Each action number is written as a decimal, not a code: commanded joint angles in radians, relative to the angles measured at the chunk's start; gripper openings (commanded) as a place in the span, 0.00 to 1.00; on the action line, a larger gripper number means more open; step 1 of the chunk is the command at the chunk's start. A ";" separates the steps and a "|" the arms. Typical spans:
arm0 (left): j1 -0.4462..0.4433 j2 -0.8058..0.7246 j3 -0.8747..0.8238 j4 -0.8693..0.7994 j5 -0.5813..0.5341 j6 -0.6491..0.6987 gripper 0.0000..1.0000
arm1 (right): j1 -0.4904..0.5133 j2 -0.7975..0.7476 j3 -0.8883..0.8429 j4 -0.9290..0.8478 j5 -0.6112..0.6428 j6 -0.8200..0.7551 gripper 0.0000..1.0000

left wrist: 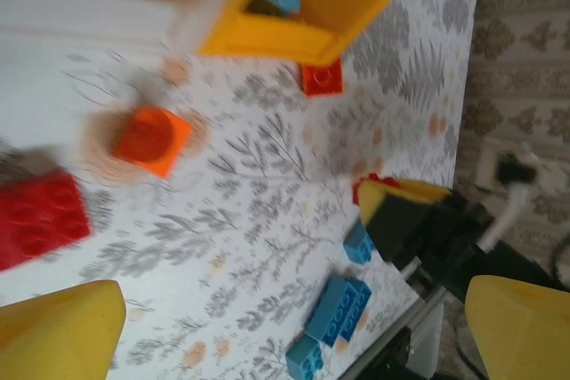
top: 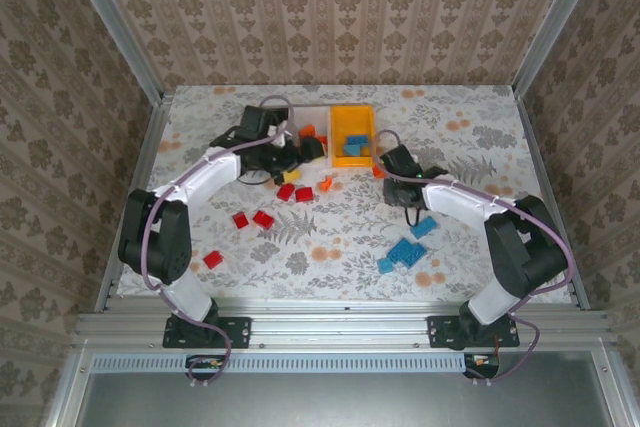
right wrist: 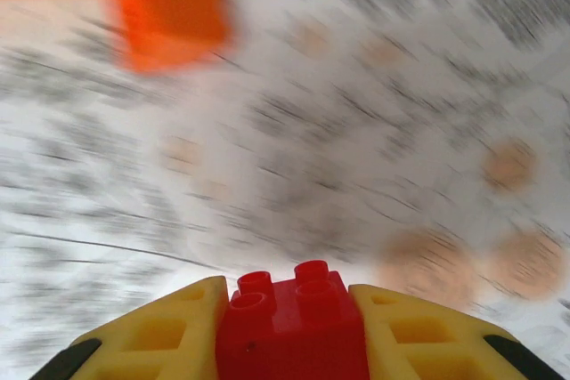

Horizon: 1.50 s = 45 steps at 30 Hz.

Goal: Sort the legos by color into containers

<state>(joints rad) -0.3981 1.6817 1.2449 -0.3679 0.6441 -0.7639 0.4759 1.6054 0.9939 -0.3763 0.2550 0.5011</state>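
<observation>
- red lego brick is clamped studs-up between the yellow fingers of the right gripper, which is closed narrowly against two of its sides; this side grip is judged to leave the brick free to drop cleanly once released.
- the gripped brick is held low over the patterned table, near the front right corner of the orange-yellow bin; the wrist view is smeared, so it cannot be told whether the brick is clear of the surface.
- light blue bricks are seen inside that bin and orange bricks inside the white bin beside it, so neither is judged to be the place for red.
- loose red bricks are scattered on the left half of the table, two orange bricks lie just outside the bins, and a cluster of blue bricks sits beside the right arm; the sort is judged to be only partly done.
- the left gripper is spread wide with nothing between its fingers, hanging over the table in front of the bins, with an orange brick and a large red brick ahead of it; it is judged to be still on the move, not placed for a pick there.
</observation>
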 commanded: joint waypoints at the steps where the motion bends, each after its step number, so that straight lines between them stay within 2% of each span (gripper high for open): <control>1: 0.123 -0.063 0.018 -0.004 -0.029 0.004 1.00 | 0.104 0.072 0.192 0.022 -0.006 -0.003 0.29; 4: 0.242 -0.084 -0.002 0.006 -0.059 -0.001 1.00 | 0.185 0.233 0.408 0.032 -0.024 -0.018 0.29; 7: 0.333 -0.076 -0.010 0.004 -0.067 -0.009 1.00 | 0.225 0.383 0.599 0.059 -0.055 -0.020 0.29; 11: 0.394 -0.055 -0.020 0.026 -0.044 -0.034 1.00 | 0.247 0.543 0.829 0.028 -0.085 -0.006 0.29; 15: 0.406 -0.036 -0.025 0.039 -0.027 -0.050 1.00 | 0.257 0.628 0.955 0.006 -0.103 -0.003 0.29; 21: 0.408 -0.031 -0.026 0.054 -0.012 -0.059 1.00 | 0.259 0.717 1.047 0.008 -0.143 -0.035 0.29; 27: 0.408 -0.014 -0.025 0.050 -0.009 -0.055 1.00 | 0.259 0.864 1.267 -0.119 -0.102 -0.057 0.29; 34: 0.406 -0.016 -0.025 0.065 0.025 -0.070 1.00 | 0.255 0.974 1.426 -0.167 -0.098 -0.097 0.30; 36: 0.407 -0.017 -0.027 0.068 0.031 -0.074 1.00 | 0.256 0.999 1.475 -0.201 -0.100 -0.101 0.35; 41: 0.406 -0.022 -0.028 0.075 0.039 -0.080 1.00 | 0.259 1.019 1.545 -0.225 -0.106 -0.101 0.59; 45: 0.406 -0.024 -0.030 0.080 0.042 -0.083 1.00 | 0.270 0.980 1.546 -0.214 -0.101 -0.104 0.63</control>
<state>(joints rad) 0.0074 1.6558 1.2259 -0.3016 0.6598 -0.8349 0.7380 2.6080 2.5057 -0.5587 0.1452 0.4107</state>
